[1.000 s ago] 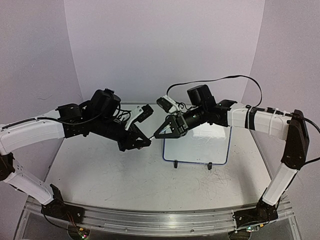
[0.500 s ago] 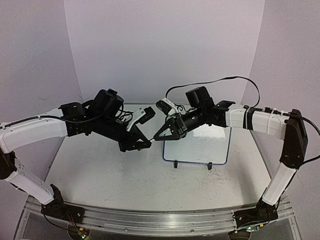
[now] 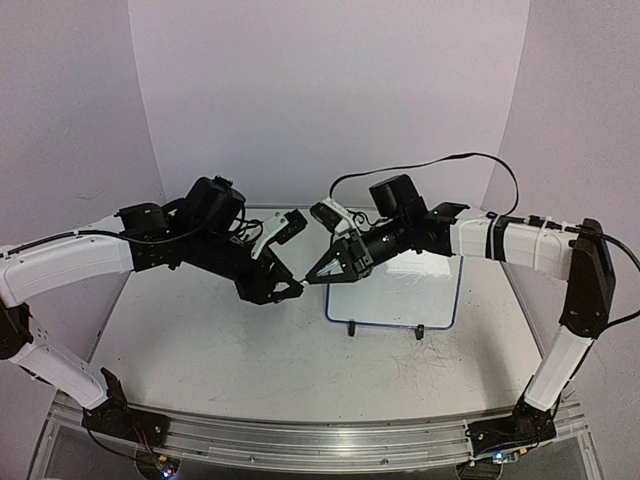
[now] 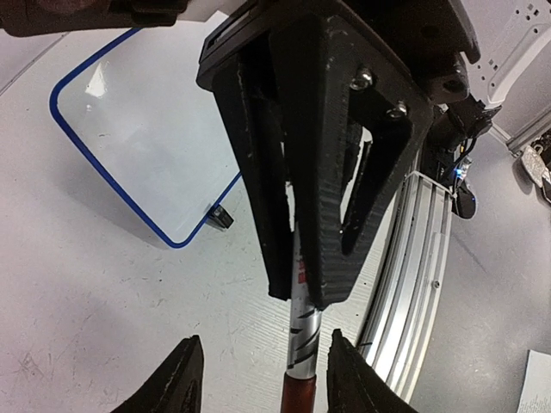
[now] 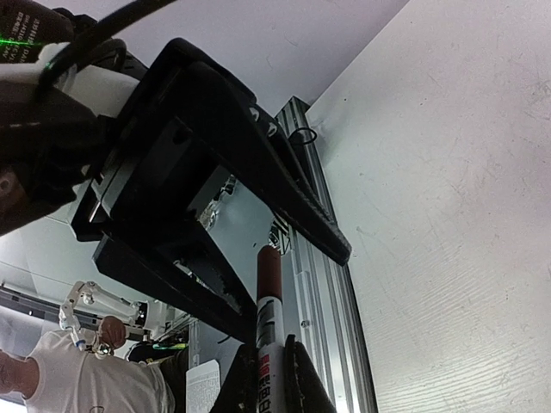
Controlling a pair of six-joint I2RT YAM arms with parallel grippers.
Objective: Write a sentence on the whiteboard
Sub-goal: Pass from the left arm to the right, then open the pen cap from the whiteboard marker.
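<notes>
Right hand (image 3: 312, 280) clenched on red-ended white marker pen (image 4: 301, 340); left hand (image 3: 291, 289) released, fingers (image 4: 182, 383) spread either side of it, near blue-framed rectangular whiteboard (image 3: 400, 296).

the marker (image 5: 267, 320) carries small print, too blurred to read.

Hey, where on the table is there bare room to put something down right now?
The widest bare patch of table lies between the whiteboard and the front rail. Another strip runs right of the whiteboard. It is crowded where the left gripper and right gripper meet around the marker.
</notes>
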